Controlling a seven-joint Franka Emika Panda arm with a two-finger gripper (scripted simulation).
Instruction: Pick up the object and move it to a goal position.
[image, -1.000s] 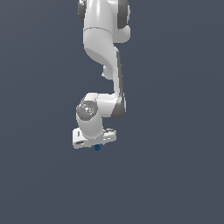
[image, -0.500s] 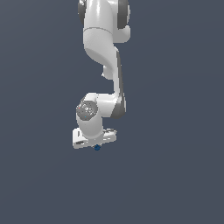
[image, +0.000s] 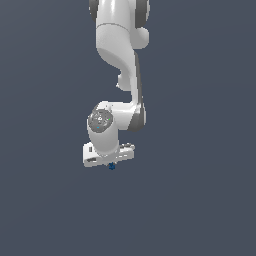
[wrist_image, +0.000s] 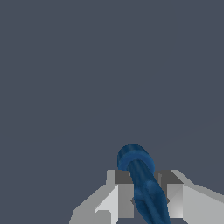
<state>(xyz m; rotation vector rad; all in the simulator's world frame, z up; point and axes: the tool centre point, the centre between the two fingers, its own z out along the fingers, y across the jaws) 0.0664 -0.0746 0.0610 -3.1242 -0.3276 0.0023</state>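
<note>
The object is dark blue; in the wrist view it looks like a rounded rod pinched between my two grey fingers. In the exterior view only a tiny blue tip of the object pokes out below the white hand. My gripper hangs under the white arm near the middle of the exterior view, pointing down, shut on the object. No goal marker shows in either view.
The white arm comes down from the top of the exterior view. Around it is only a plain dark grey-blue ground; no other objects, edges or containers show.
</note>
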